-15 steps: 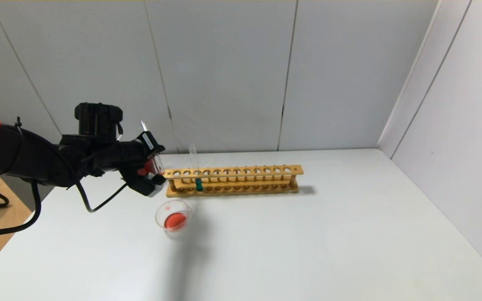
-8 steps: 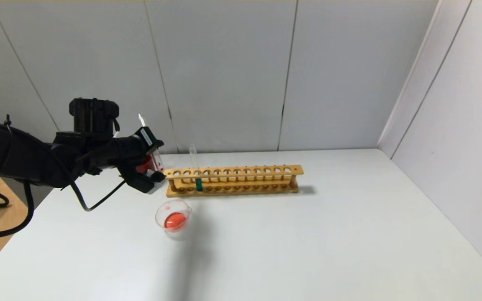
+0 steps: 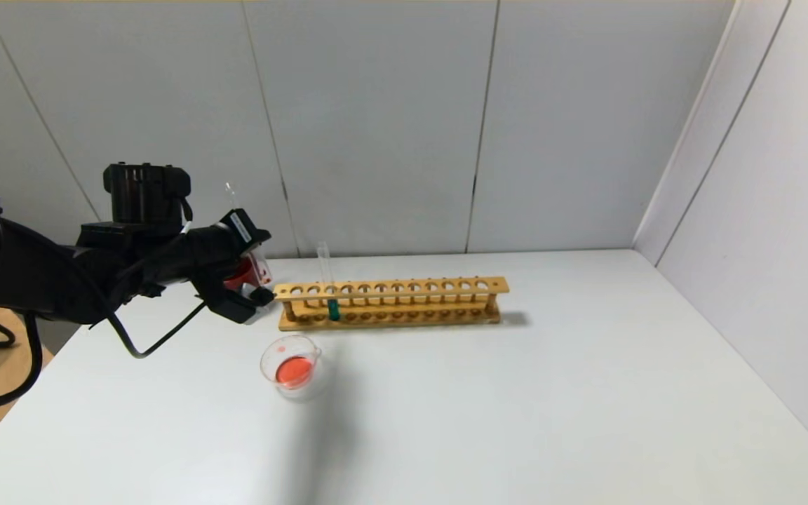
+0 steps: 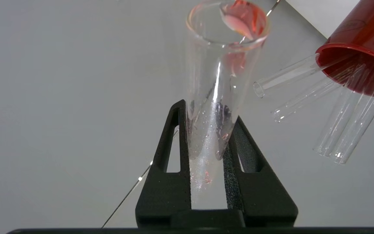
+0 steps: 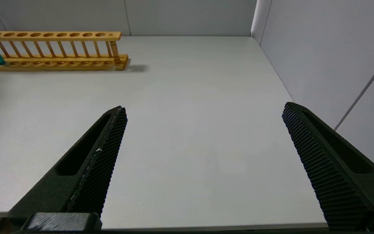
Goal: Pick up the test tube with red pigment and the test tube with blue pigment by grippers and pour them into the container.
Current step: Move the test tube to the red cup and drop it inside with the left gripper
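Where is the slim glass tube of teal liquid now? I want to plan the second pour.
In the head view, the slim glass tube of teal liquid stands upright near the left end of the long wooden rack, behind the small clear glass dish.

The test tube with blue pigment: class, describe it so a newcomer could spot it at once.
Find the long wooden rack at the back of the white table. Near its left end stands the test tube with blue pigment, upright in a hole. It is the only tube in the rack, with teal liquid at its bottom.
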`<act>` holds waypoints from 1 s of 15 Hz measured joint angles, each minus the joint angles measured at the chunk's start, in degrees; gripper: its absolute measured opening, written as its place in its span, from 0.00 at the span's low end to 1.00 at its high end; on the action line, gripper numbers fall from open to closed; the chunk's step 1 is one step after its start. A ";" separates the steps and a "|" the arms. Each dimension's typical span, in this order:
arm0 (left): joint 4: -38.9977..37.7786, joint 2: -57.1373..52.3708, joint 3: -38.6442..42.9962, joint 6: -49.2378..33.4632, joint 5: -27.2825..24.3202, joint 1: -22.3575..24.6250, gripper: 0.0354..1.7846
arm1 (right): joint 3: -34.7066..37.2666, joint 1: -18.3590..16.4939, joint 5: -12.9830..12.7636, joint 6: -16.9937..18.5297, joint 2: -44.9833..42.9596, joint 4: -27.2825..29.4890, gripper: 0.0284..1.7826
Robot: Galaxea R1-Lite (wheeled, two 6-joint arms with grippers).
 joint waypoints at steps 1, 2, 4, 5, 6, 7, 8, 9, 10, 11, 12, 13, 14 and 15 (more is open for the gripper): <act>0.22 -0.20 0.33 -0.50 0.11 0.02 0.17 | 0.00 0.00 0.02 0.00 0.00 0.00 0.98; 0.39 -0.41 0.89 -1.99 0.49 0.02 0.17 | 0.00 0.00 0.02 0.00 0.00 0.00 0.98; 1.08 -1.10 2.84 -10.09 3.02 0.11 0.17 | 0.00 0.00 0.02 0.02 0.00 0.00 0.98; 1.69 -1.54 3.67 -16.12 4.99 -0.05 0.17 | 0.00 0.00 0.02 0.00 0.00 0.00 0.98; 2.65 -2.06 4.06 -23.30 7.55 -0.49 0.17 | 0.00 0.00 0.02 0.02 0.00 0.00 0.98; 3.97 -2.45 3.91 -29.64 9.57 -0.93 0.17 | 0.00 0.00 0.02 0.00 0.00 0.00 0.98; 6.02 -2.80 2.76 -37.02 11.14 -1.27 0.17 | 0.00 0.00 0.00 0.02 0.00 0.00 0.98; 8.67 -3.02 0.56 -44.40 11.92 -1.46 0.17 | 0.00 0.00 0.00 0.00 0.00 0.00 0.98; 11.61 -3.15 -2.01 -51.04 12.30 -1.57 0.17 | 0.00 0.00 0.02 0.02 0.00 0.00 0.98; 14.97 -3.23 -4.88 -57.53 12.47 -1.67 0.17 | 0.00 0.00 0.02 0.02 0.00 0.00 0.98; 19.14 -3.34 -8.11 -64.26 12.52 -1.67 0.17 | 0.00 0.00 0.02 0.00 0.00 0.02 0.98; 22.99 -3.47 -11.11 -70.34 12.47 -1.65 0.17 | 0.00 0.00 0.02 0.00 0.00 0.00 0.98; 26.53 -3.66 -13.97 -76.41 12.25 -1.57 0.17 | 0.00 0.00 0.00 0.00 0.00 0.00 0.98; 29.68 -3.85 -17.16 -82.99 11.53 -1.57 0.17 | 0.00 0.00 0.02 0.02 0.00 0.00 0.98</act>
